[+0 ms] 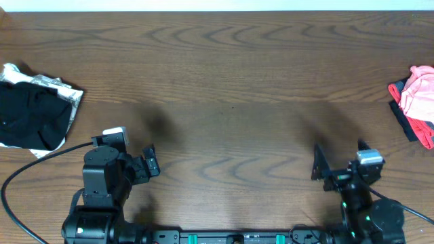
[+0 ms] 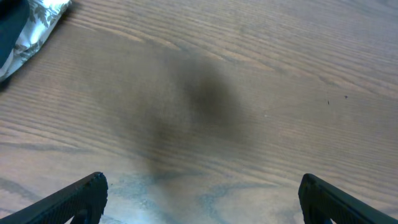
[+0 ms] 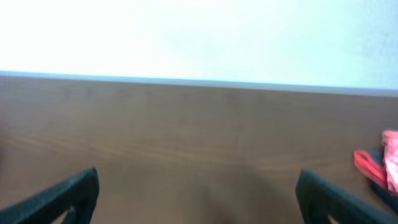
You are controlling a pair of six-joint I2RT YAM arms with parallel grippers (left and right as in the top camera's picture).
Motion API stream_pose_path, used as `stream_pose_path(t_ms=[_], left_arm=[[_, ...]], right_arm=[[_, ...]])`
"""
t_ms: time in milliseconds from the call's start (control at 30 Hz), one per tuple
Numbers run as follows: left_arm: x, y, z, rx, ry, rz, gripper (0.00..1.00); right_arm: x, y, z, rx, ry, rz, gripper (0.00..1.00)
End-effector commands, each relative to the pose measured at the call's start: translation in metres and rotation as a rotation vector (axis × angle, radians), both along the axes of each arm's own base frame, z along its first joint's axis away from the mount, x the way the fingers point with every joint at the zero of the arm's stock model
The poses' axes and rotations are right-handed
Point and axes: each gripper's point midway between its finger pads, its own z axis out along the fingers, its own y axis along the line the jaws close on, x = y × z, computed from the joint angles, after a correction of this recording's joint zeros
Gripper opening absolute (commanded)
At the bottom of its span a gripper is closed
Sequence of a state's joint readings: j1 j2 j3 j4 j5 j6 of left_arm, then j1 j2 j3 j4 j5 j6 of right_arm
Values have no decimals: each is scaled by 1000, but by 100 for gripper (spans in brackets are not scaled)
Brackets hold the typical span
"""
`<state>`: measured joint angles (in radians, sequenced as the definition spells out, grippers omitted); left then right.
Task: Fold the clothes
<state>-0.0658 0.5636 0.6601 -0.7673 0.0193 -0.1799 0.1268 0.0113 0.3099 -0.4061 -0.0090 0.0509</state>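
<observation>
Both jaws stand wide open, holding nothing. Better the right arm [image 1: 359,196] drags one piece from the pink pile [image 1: 420,95] to the tabletop [image 1: 230,68] middle.

- Overhead: bright, even light; two soft dark shadows lie on the brown wood-grain table [image 1: 230,68].
- Left wrist: crisp grain, with one smudgy shadow at centre.
- Right wrist: hazy — background blown out white, and the crumpled pink-and-red garment [image 3: 368,163] is blurred.

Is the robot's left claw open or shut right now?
Open. The left end effector has its two fingers far apart, with only bare wooden table between them.
</observation>
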Motion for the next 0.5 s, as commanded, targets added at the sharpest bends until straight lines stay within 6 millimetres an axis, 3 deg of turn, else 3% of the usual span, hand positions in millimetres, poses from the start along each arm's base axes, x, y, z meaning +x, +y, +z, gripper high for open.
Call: stream_pose_path(t_ms=[0,167,300,467], left_arm=[[-1,1,-2,0,5,5,98],[-1,1,-2,0,5,5,98],[-1,1,-2,0,5,5,98],[-1,1,-2,0,5,5,98]], right_arm=[[16,-6,-15,-57,-64,-33,99],[30,-13,-17,-50,-231,-89,99],[31,-19,-25,-77,-192,-120,99],[31,-16,-62,-98,-47,-91,99]])
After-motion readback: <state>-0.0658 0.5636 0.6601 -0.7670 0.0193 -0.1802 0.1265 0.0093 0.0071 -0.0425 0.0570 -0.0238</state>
